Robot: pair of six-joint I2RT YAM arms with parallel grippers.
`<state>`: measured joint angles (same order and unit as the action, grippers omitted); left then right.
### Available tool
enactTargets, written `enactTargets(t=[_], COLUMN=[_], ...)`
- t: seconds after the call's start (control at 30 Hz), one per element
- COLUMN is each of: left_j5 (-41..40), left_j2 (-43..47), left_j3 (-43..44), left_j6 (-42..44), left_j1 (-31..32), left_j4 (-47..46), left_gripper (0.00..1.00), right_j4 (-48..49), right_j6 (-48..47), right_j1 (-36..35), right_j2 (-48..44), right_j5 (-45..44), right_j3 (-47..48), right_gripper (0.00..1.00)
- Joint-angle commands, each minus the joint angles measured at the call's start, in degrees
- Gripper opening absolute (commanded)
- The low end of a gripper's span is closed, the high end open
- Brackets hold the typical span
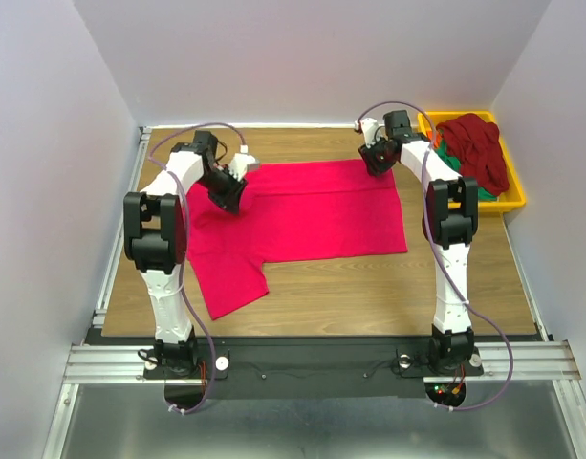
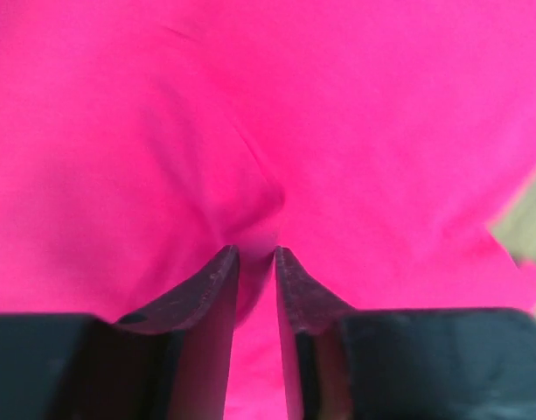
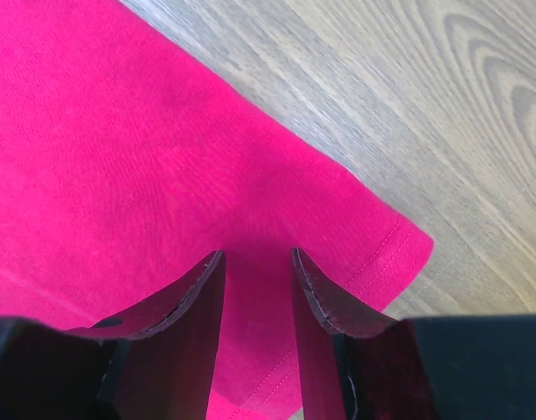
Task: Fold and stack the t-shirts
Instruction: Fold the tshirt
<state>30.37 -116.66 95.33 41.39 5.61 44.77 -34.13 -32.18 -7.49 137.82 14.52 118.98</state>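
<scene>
A crimson-pink t-shirt [image 1: 312,210] lies spread flat on the wooden table [image 1: 369,282], one sleeve pointing to the near left. My left gripper [image 1: 230,196] is down on its far left part. In the left wrist view the gripper [image 2: 257,251] is slightly open at a small raised pucker of the pink cloth [image 2: 250,105]. My right gripper [image 1: 377,164] rests on the far right corner. The right wrist view has this gripper [image 3: 257,254] narrowly open, tips pressed on the flat hemmed corner [image 3: 119,157]. A dark maroon shirt [image 1: 479,148] lies bunched over a green one [image 1: 445,155].
A yellow plastic tray [image 1: 517,199] holding the bunched shirts stands at the far right edge. White walls close in the table on three sides. Bare wood [image 3: 425,105] borders the shirt's corner. Both arm bases stand at the near edge.
</scene>
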Motion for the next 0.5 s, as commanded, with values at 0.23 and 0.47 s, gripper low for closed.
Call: enactTargets(t=[0.23,0.47], left_j5=[4.52,-0.64], left_j2=[8.1,10.31], left_j3=[-2.0,-6.37], left_j6=[10.92,-3.21], left_j1=[0.99,-8.67], left_j4=[14.91,1.49], left_gripper=[0.45,0.43], right_j4=[0.38,-3.39], right_j6=[-1.56,-2.88], right_j1=[0.98,0.98], right_j2=[-8.0,-17.31], right_j5=[-1.6,1.47], right_j3=[-5.41,-16.91], right_gripper=[0.41,0.41])
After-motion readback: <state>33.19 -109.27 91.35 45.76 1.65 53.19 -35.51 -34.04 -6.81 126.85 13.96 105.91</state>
